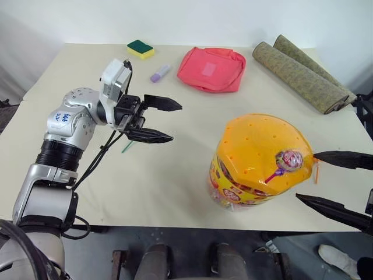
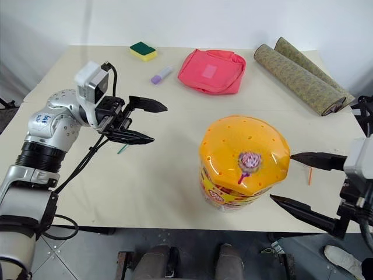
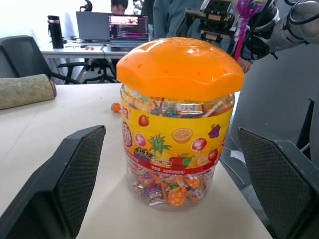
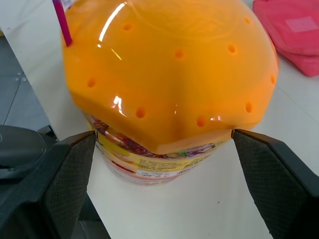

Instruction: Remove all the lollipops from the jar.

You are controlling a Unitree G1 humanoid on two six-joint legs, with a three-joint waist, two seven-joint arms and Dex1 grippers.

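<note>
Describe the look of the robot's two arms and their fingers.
The left arm has silver-grey shells, black ribbed joint rings, a blue-marked white label and loose black cables. A white camera box sits on its wrist. The left gripper and right gripper each have two black, tapered, pointed fingers with textured pads.

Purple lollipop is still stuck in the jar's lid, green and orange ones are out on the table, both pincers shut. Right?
One thing is off: the pincers are open, not shut. The left eye view shows the left pincer and the right pincer with fingers spread, holding nothing. The rest stands: the purple lollipop sits in the jar lid, the green lollipop and the orange lollipop lie on the table.
</note>
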